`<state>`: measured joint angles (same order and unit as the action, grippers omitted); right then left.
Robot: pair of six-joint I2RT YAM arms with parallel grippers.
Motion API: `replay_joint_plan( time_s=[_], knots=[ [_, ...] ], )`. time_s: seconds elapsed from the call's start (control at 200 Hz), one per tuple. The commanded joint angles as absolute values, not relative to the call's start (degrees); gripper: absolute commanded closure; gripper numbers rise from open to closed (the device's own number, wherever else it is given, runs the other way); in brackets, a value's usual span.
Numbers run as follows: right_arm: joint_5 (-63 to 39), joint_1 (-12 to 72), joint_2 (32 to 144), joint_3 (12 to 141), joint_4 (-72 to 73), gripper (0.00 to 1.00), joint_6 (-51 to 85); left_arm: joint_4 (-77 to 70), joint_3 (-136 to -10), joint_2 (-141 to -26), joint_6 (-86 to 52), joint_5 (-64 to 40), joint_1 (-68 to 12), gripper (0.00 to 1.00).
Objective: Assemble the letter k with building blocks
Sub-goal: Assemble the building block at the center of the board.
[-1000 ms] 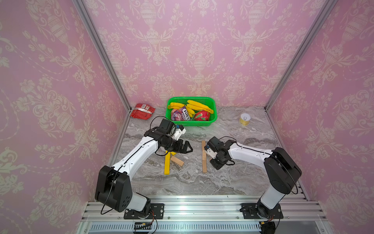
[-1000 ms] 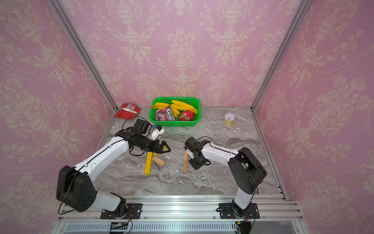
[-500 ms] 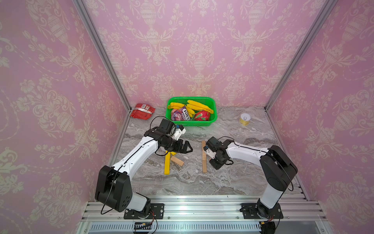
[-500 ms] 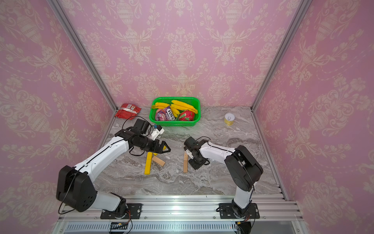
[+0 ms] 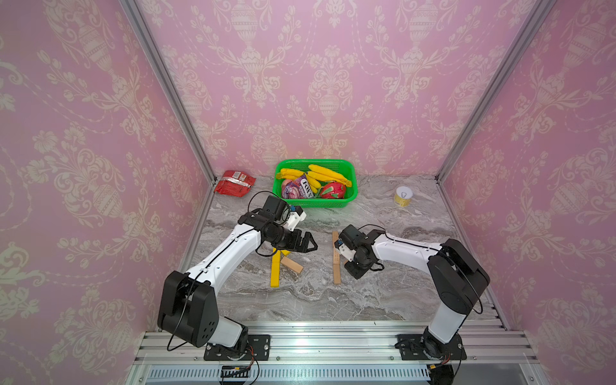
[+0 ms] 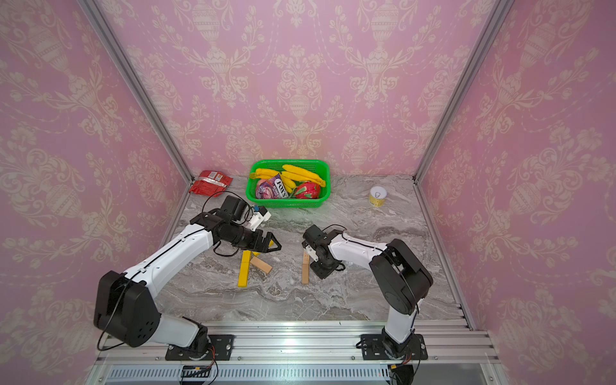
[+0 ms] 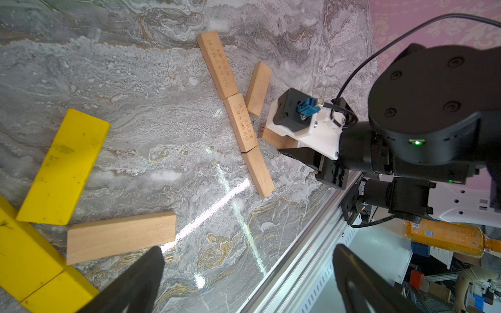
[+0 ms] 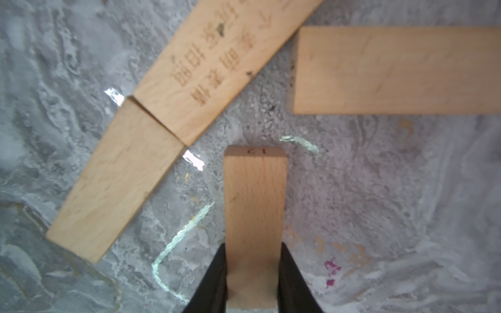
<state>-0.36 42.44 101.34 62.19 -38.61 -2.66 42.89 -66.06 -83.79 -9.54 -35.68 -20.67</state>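
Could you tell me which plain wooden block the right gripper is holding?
The block marked 12 on its end, clamped in the right gripper beside the wooden stem; the others lie free.

The grey marbled surface [image 5: 383,300] carries a green basket [image 5: 320,202] at the back, a red packet [image 5: 234,182] in the back left corner and a yellow tin [image 5: 403,196] back right. Mid-surface lies a yellow stem [image 5: 275,270], with a yellow block [image 7: 62,168] and a wood block [image 5: 292,264] slanting beside it. Well apart lies a three-block wood stem [image 5: 336,258], a second wood block [image 7: 259,88] slanted just beside it. Whether a third wood block [image 8: 254,203] nearby touches the surface cannot be told.
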Motion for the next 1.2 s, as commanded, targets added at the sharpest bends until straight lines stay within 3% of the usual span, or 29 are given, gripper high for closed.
replay_joint_plan(
  time_s=[0.0, 1.196],
  knots=[
    [-1.4, 42.9, 102.4, 63.5, -38.7, 0.71, -3.8, 43.4, -66.0, -84.5, -8.7, -35.9, -20.1, 0.01],
    [0.0, 43.0, 105.9, 67.2, -39.0, 0.71, -4.1, 43.4, -66.0, -85.3, -8.7, -36.3, -20.0, 0.01]
  ],
)
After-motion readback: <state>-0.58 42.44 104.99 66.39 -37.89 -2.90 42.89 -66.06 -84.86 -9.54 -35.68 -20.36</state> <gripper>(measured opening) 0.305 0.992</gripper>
